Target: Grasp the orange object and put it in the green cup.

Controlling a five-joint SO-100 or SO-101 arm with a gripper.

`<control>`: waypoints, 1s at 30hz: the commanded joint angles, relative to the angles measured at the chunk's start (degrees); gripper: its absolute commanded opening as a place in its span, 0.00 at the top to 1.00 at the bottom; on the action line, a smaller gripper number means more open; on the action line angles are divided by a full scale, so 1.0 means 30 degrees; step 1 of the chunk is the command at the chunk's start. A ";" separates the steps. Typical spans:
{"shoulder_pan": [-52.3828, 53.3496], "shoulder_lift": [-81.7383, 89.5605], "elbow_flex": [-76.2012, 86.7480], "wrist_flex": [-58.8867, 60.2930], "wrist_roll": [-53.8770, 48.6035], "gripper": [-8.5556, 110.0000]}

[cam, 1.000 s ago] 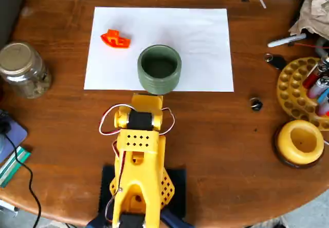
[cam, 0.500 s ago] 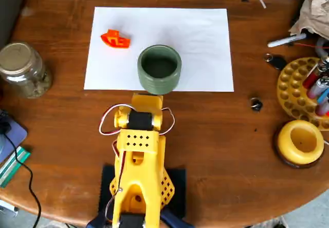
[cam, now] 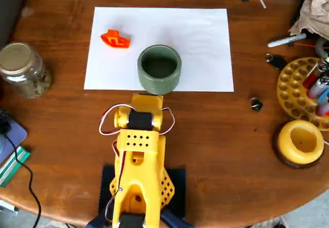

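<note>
The orange object (cam: pixel 115 38) is a small blocky boat-like piece lying on the white paper sheet (cam: pixel 200 33), toward its upper left in the overhead view. The green cup (cam: pixel 159 68), squat and ribbed with a dark inside, stands upright near the sheet's lower edge, right and below the orange piece. My yellow arm (cam: pixel 140 146) is folded back from the bottom of the view. Its gripper (cam: pixel 147 101) points toward the cup and ends just short of the cup's near wall. The wrist body covers the fingers, so their state does not show. Nothing is seen in them.
A glass jar (cam: pixel 22 69) stands at the left on the wooden table (cam: pixel 221 135). At the right are a yellow round holder (cam: pixel 300 142), a yellow rack with pens (cam: pixel 300 89) and small loose items (cam: pixel 256 104). A cable (cam: pixel 23 169) and cards lie at lower left.
</note>
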 commanded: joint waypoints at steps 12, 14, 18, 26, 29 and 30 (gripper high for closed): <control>0.0205 -0.0059 -0.0029 0.0059 0.0029 0.93; 0.0205 -0.0059 -0.0029 0.0059 0.0029 0.93; -0.0059 -0.0059 -0.0029 0.0059 0.0088 0.93; -0.0381 -0.0059 -0.0029 -0.0527 0.0117 0.93; -0.1494 -0.0059 -0.1787 -0.0557 0.0146 0.93; -0.1758 -0.0059 -0.3018 -0.0498 0.0381 0.93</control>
